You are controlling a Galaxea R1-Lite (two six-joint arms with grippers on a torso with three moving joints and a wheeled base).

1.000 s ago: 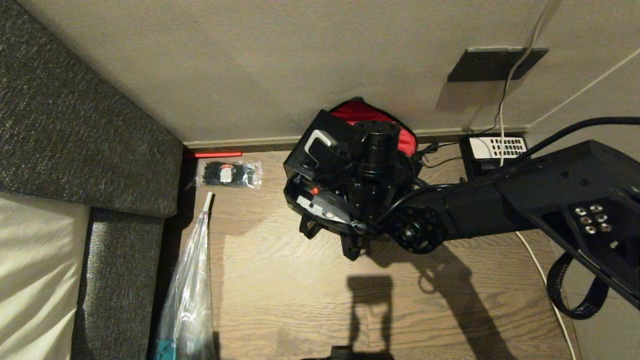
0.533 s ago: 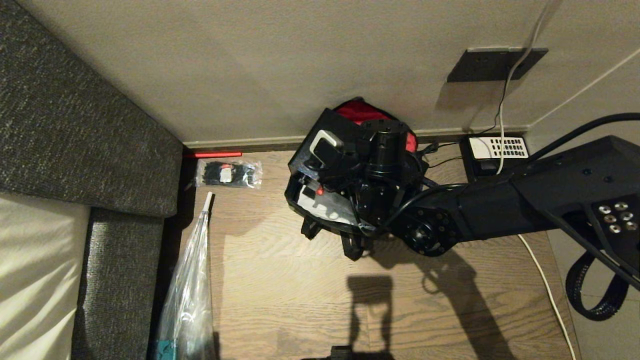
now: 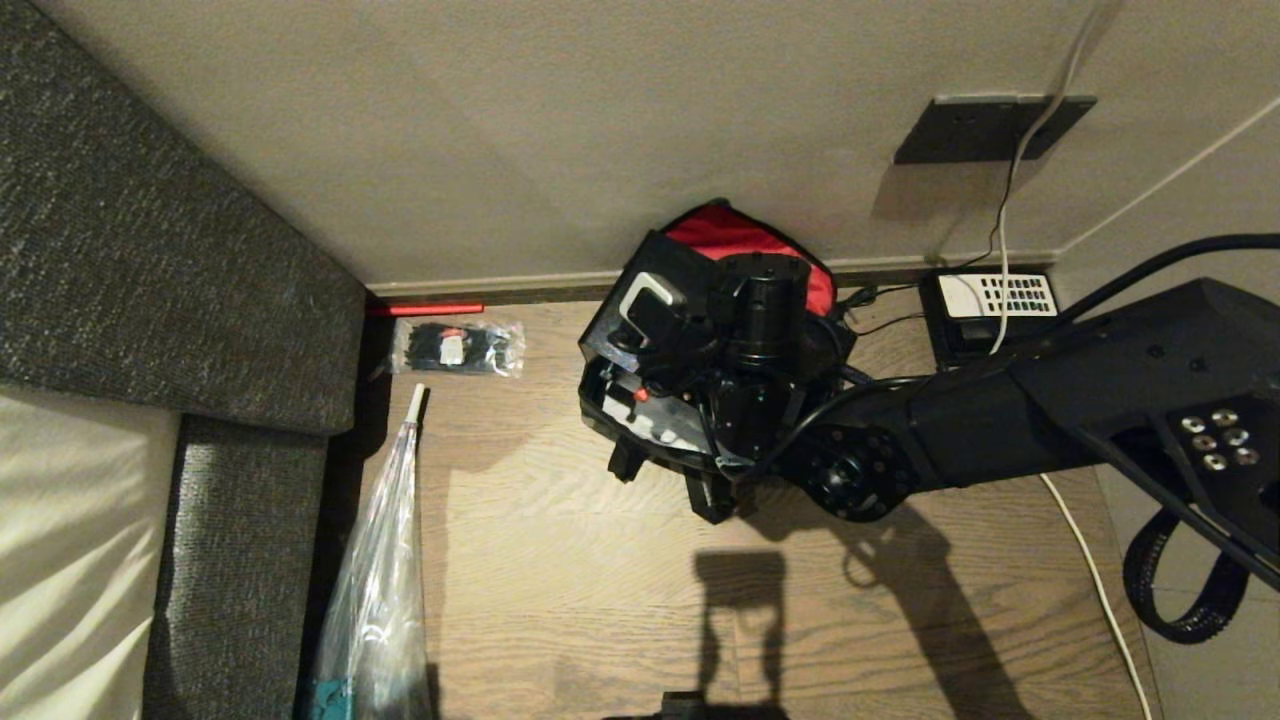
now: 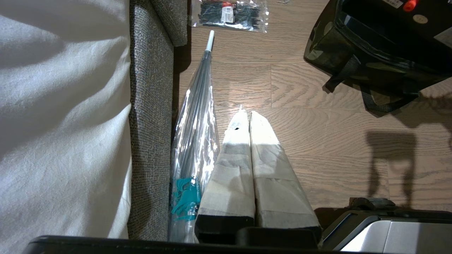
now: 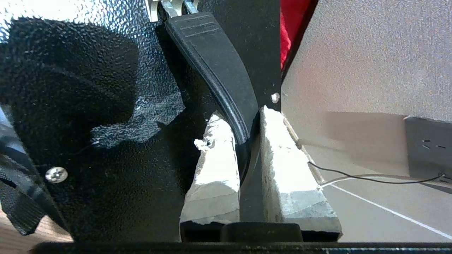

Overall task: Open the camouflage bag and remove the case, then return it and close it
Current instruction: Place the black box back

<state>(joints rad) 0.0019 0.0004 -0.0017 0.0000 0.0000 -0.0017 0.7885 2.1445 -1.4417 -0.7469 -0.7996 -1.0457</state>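
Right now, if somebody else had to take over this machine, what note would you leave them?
Right gripper: shut on the case's handle.
Left gripper: shut, empty, parked over the floor beside the umbrella.
Bag: on the floor by the wall, lid open, red lining showing.
Case: tilted, partly in the bag's mouth.
Done: bag opened, case gripped.
Left: I cannot tell whether the case is going out or back in; finally close the bag.

Counted: one camouflage bag point(image 3: 640, 440), one case point(image 3: 640, 300), one packet of cable ties point(image 3: 458, 347), one wrapped umbrella point(image 3: 375, 590), one telephone point(image 3: 990, 305), one wall plate point(image 3: 990, 128).
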